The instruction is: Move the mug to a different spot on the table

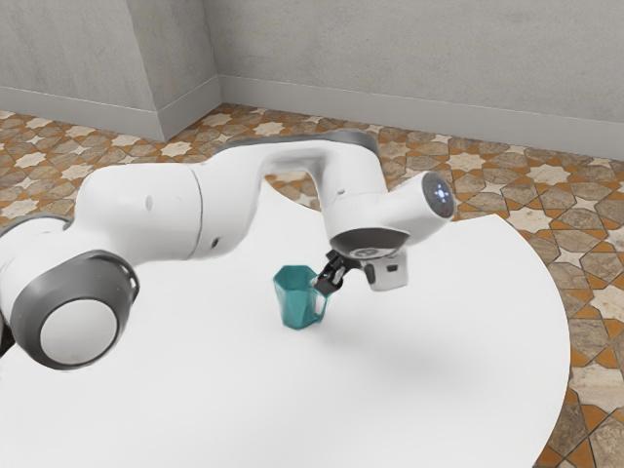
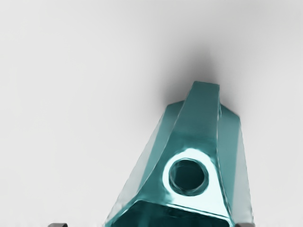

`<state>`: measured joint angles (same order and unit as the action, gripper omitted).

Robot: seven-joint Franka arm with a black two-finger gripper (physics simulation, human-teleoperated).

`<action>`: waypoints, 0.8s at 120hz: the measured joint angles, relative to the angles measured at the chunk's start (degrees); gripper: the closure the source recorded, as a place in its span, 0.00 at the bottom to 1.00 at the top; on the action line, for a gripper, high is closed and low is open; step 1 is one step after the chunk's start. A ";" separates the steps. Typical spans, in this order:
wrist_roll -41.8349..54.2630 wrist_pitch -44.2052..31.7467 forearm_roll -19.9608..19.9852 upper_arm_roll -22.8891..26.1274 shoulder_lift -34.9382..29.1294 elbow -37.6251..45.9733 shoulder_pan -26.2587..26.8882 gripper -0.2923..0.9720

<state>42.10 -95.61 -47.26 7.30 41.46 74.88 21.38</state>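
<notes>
A teal faceted mug (image 1: pixel 297 297) stands upright on the round white table (image 1: pixel 419 390), near its middle. My black gripper (image 1: pixel 327 281) hangs at the mug's rim on the exterior view's right, above the handle. In the wrist view the mug (image 2: pixel 189 161) lies directly under the hand, its handle with the round hole facing the camera. Two dark fingertips (image 2: pixel 59 225) show wide apart on either side of the mug's top. One of them stands clear of the mug's wall. The gripper is open.
The table's edge (image 1: pixel 561 322) curves away on the exterior view's right, with a patterned tile floor (image 1: pixel 575 205) beyond. My white arm (image 1: pixel 195 219) spans the table's left part. Bare tabletop lies around the mug.
</notes>
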 joint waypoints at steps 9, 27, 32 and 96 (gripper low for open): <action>-1.24 -0.58 6.23 -0.06 -5.93 -0.30 -1.21 0.38; -4.94 -4.10 27.06 0.05 -21.56 7.55 -12.88 0.31; -6.18 -4.73 32.52 0.54 -25.97 11.22 -17.11 0.30; -18.06 2.58 53.01 -1.01 -34.69 5.75 -33.57 0.26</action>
<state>24.05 -93.03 5.75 6.29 6.78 80.64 -12.18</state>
